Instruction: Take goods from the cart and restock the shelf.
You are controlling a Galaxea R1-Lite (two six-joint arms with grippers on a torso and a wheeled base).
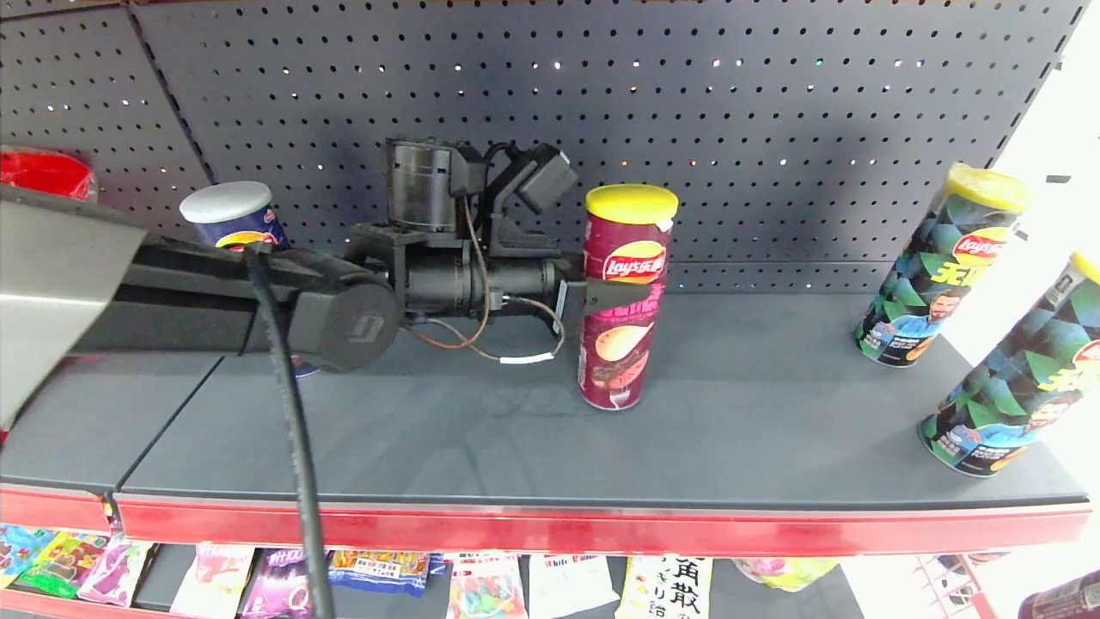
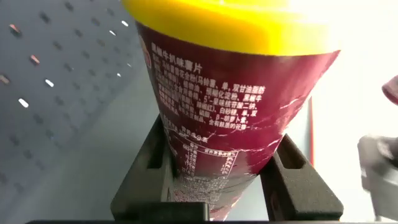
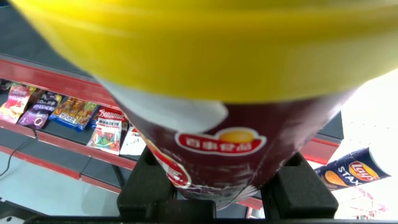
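Gripping a maroon can (image 1: 614, 361) at mid-height, the left end effector (image 1: 623, 297) reaches in from the left of the head view to the middle of the frame. Its two black fingers (image 2: 146, 168) are pressed against either side of the can, as the left wrist view shows from close up. The can stands upright under a yellow lid, with its base down at the shelf (image 1: 773, 413), a little in front of the pegboard (image 1: 773, 103).

The right end effector (image 3: 214, 186) is likewise clamped on a second can (image 3: 217, 143), maroon with a yellow lid. Behind it in the right wrist view are racks of snack bags (image 3: 74, 112) at the left and a blue can (image 3: 348, 174) lying at the lower right.

Out from the gripped can in the head view, a white-lidded can (image 1: 230, 215) stands upper left, partly behind the arm. Two green cans sit well apart from the maroon one, a rear one (image 1: 941, 266) at the right and a front one (image 1: 1023, 378) by the right edge. A red pack (image 1: 43, 172) shows at the far upper left, and more bags (image 1: 481, 585) line the bottom of the frame below the shelf's red lip.
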